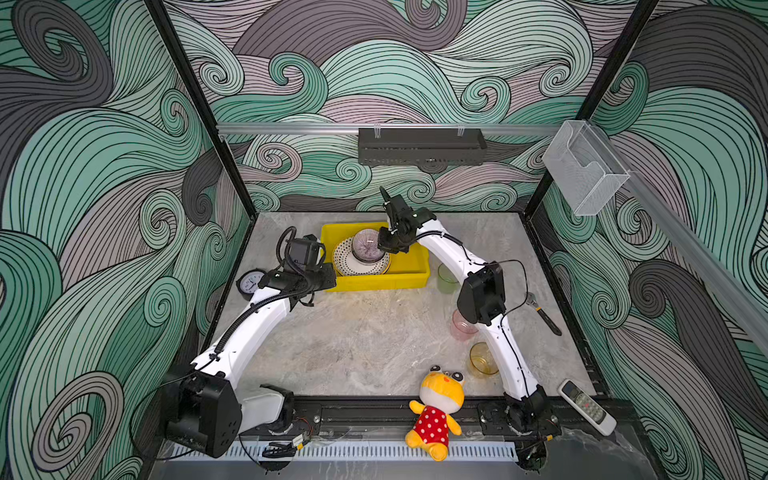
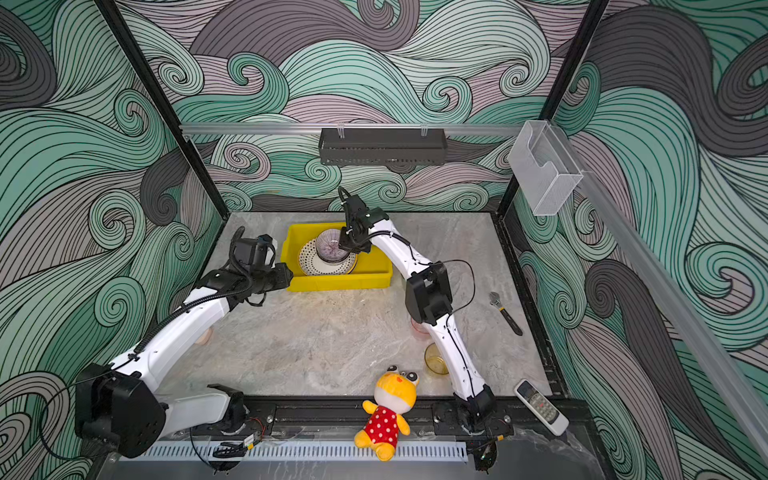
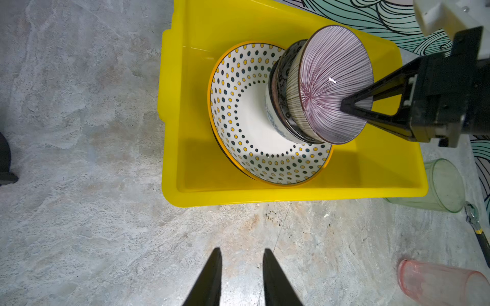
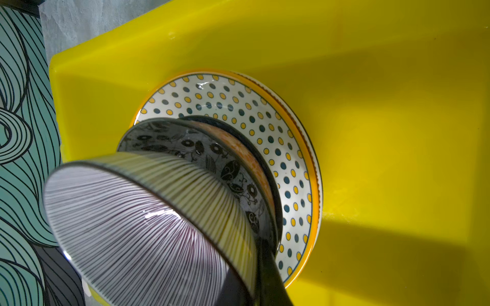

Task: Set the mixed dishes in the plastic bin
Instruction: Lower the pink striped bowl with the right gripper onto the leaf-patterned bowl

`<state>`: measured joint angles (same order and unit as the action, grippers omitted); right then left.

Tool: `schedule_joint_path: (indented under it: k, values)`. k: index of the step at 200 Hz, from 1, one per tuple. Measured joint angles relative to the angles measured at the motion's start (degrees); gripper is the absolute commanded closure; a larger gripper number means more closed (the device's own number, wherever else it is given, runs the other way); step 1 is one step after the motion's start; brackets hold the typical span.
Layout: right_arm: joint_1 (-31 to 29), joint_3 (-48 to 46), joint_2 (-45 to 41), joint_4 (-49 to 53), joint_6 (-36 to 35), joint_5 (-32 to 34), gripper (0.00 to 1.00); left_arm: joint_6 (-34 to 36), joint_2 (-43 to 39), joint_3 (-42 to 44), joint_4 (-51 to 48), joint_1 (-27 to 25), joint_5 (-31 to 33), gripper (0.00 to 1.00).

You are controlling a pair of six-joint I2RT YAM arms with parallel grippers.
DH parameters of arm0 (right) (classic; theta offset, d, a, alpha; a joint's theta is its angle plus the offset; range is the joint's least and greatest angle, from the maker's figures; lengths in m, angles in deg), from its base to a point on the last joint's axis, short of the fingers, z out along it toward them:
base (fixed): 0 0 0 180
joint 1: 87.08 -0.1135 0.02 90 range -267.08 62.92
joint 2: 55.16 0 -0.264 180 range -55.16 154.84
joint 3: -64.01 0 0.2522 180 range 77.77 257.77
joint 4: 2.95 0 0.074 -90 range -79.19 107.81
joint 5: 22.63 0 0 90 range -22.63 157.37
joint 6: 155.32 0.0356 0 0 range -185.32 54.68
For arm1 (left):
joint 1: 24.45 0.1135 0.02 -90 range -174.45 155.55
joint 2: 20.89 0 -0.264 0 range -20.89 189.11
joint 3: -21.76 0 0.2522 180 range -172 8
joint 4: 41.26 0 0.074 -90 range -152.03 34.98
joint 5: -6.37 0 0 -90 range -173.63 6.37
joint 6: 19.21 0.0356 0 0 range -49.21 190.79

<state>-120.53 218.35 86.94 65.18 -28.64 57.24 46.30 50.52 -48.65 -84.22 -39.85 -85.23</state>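
Observation:
The yellow plastic bin (image 1: 382,282) stands at the back of the table in both top views. Inside it a dotted plate (image 3: 238,119) lies on other plates and carries a stack of bowls: blue floral (image 3: 271,116), black-white (image 4: 212,153), and on top a lilac striped bowl (image 3: 328,79), tilted. My right gripper (image 3: 344,106) is shut on the lilac bowl's rim, one finger inside and one outside. My left gripper (image 3: 241,254) stands open over bare table in front of the bin's left end, with nothing between its fingers. A green cup (image 1: 446,278), a pink cup (image 1: 461,326) and an amber cup (image 1: 482,359) stand on the table under the right arm.
A round black clock (image 1: 249,282) lies by the left arm. A wrench (image 1: 542,313) and a remote (image 1: 586,407) lie at the right, a yellow plush toy (image 1: 436,409) at the front edge. A dark tray (image 1: 422,145) and a clear box (image 1: 584,166) hang on the walls.

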Motion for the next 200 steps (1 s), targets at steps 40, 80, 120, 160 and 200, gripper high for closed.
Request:
schedule_joint_path:
  k: [40, 80, 120, 160, 200]
  values:
    - [0.0, 0.1, 0.2, -0.5, 0.4, -0.2, 0.86, -0.2, 0.0, 0.0, -0.3, 0.3, 0.0, 0.70]
    - [0.1, 0.2, 0.2, -0.6, 0.7, -0.4, 0.83, -0.4, 0.1, 0.0, -0.5, 0.3, 0.0, 0.70]
    - [0.1, 0.2, 0.2, -0.6, 0.8, -0.5, 0.82, -0.5, 0.1, 0.0, -0.6, 0.3, 0.0, 0.70]
    - [0.1, 0.2, 0.2, -0.6, 0.8, -0.7, 0.79, -0.6, 0.1, 0.0, -0.7, 0.7, -0.1, 0.70]
    - [0.1, 0.3, 0.2, -0.7, 0.8, -0.9, 0.77, -0.6, 0.1, 0.0, -0.8, 0.7, -0.1, 0.70]
